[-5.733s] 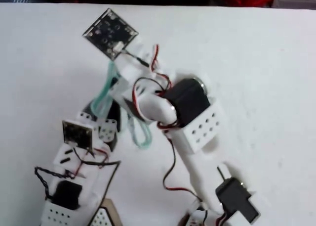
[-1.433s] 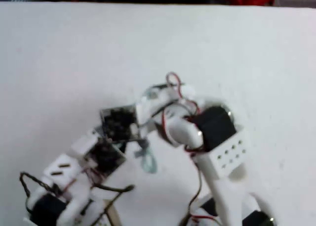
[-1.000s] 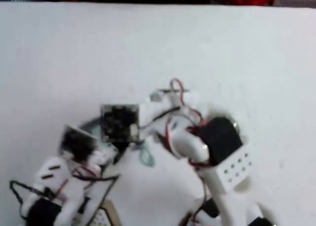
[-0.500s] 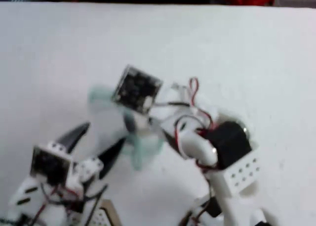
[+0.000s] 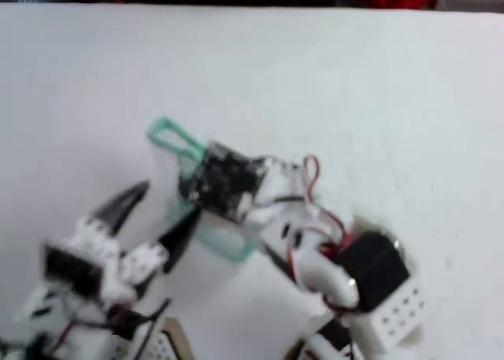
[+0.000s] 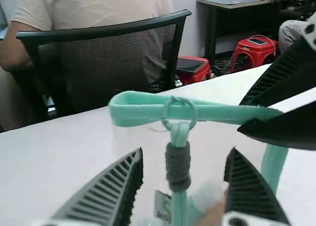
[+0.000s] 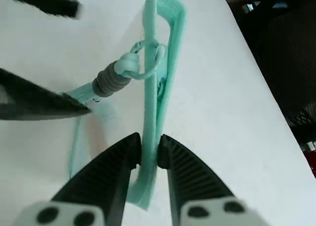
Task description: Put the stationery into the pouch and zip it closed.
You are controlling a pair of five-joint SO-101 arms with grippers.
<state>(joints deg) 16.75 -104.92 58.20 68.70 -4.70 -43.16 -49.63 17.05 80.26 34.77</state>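
Left end effector [image 5: 170, 201] now off pouch [image 5: 221, 241]

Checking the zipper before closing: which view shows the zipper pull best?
Left wrist view: the zipper pull sits centred, ring and grey bead plain. Right wrist view shows it sideways; in the high view I cannot make it out.

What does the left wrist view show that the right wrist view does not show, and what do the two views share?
The left wrist view adds a black mesh chair and a red stool beyond the table. The right wrist view adds a look along the right gripper, whose fingers are shut on the pouch's teal zip edge. Both show that edge, the ring pull with its grey bead, and the left gripper, open.
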